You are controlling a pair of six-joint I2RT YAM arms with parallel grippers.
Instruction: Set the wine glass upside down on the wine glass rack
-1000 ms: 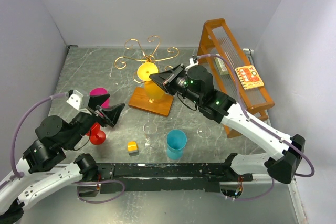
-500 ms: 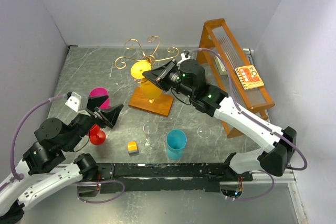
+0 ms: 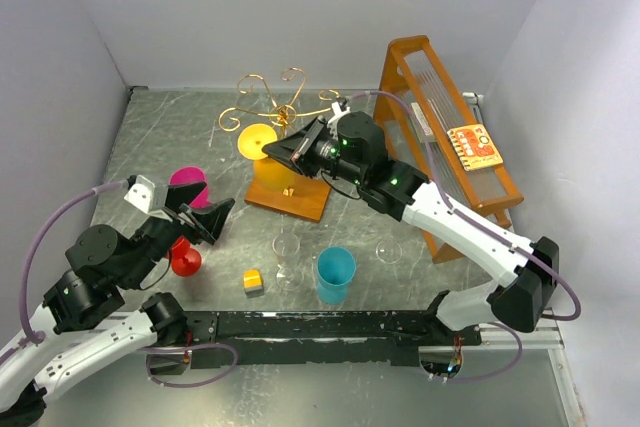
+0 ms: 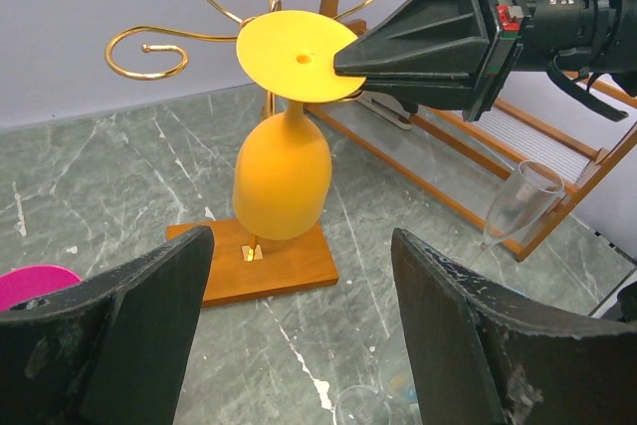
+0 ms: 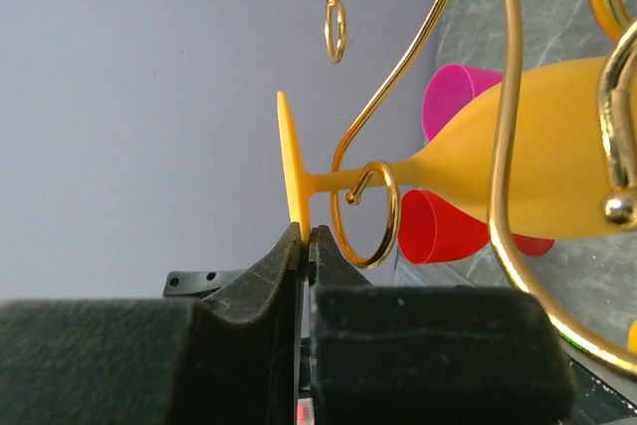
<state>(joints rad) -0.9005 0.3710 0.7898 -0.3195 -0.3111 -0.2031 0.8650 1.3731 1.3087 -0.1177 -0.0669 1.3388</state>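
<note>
My right tool (image 5: 304,238) is pinched tight on the outer edge of the foot of the yellow wine glass (image 4: 282,181). The glass is upside down, foot on top and bowl hanging below, lifted off the bench (image 3: 150,137). It sits in among the curled gold arms of the wine glass rack (image 3: 305,202), with its bowl above the rack's wooden base. From the right wrist view the stem runs just beside one scroll, but I cannot tell whether the wire carries it.

My left tool (image 4: 301,241) is spread wide with nothing in it, high over the bench and facing the rack. Near it are a magenta cup (image 3: 188,180) and a red cup (image 3: 185,261). A blue cup (image 3: 334,274) and a small yellow block (image 3: 253,280) stand closer to the arm bases.
</note>
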